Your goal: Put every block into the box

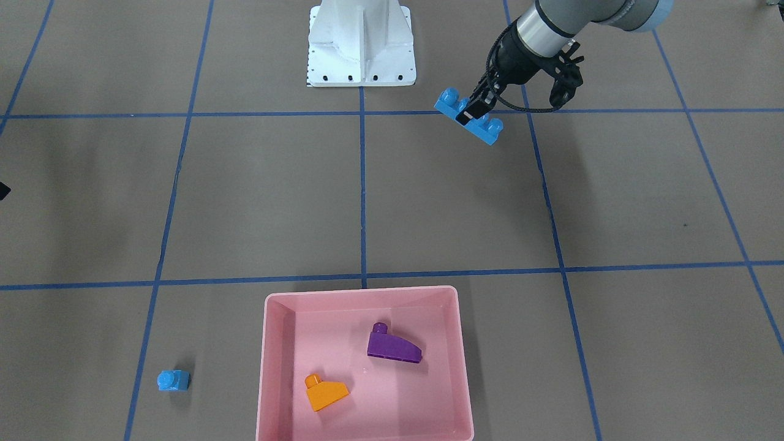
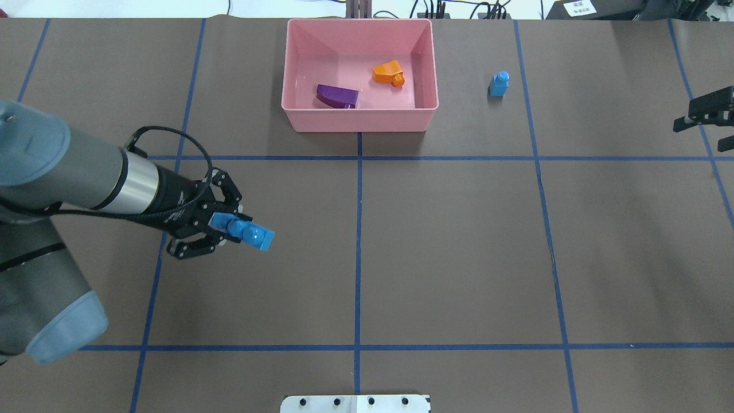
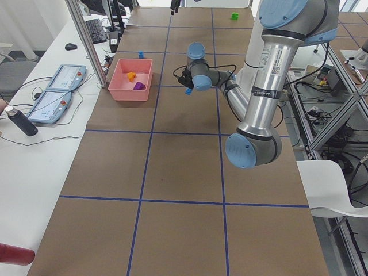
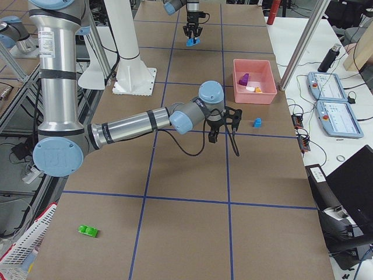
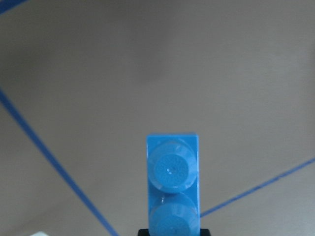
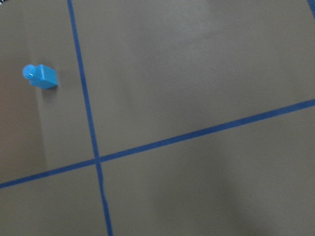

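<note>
Clamping the long blue brick (image 2: 255, 235) in the left gripper (image 2: 223, 228) at far left, seemingly lifted off the table, two studs jutting past the fingertips, the pink box (image 2: 359, 117) well apart ahead. Risking a twist or slip from so narrow a hold during the carry, or a knock against the box's near wall if coming in too low. Showing the purple brick (image 2: 336, 96) and the orange brick (image 2: 389, 73) lying inside the box, apart; risking a bounce off either on a careless drop. Leaving the tiny blue brick (image 2: 499, 84) on the table near the box's right side, not yet boxed. Hanging the right gripper (image 2: 699, 129) at the far right edge, fingers seemingly spread on nothing. Stranding the green brick (image 4: 88, 231) far out at the table's end, threatening an awkward reach.
</note>
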{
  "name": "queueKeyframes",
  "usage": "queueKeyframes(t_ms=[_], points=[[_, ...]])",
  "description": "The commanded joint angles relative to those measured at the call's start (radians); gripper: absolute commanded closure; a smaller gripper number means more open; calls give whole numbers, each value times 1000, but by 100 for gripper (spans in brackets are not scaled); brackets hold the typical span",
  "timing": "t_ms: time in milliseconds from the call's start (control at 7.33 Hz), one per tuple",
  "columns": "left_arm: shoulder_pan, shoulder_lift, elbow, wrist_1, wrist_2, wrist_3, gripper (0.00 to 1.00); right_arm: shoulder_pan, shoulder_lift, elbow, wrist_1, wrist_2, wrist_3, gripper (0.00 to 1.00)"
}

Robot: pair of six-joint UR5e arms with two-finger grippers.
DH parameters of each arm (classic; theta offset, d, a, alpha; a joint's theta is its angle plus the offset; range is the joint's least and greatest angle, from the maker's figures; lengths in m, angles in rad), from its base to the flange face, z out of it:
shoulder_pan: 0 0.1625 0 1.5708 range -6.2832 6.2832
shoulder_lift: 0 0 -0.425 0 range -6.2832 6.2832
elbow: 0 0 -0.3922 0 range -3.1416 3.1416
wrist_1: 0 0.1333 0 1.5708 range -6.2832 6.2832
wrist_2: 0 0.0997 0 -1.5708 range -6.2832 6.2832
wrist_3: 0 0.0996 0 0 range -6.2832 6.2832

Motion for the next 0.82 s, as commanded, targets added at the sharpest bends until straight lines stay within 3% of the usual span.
queueKeyframes(t_ms=[0,409,545,682], points=[[-113,-274,202,137,-7,140,100,38,-224,24,3,-6,-285,1],[-211,-748,772,127,-2,247,100,82,-522,19,6,-53,-609,1],[-210,-797,898,67,4,296,100,91,-586,9,1,-59,-650,1],[-207,-812,1035,-90,27,303,100,93,-643,-2,4,-64,-676,1]])
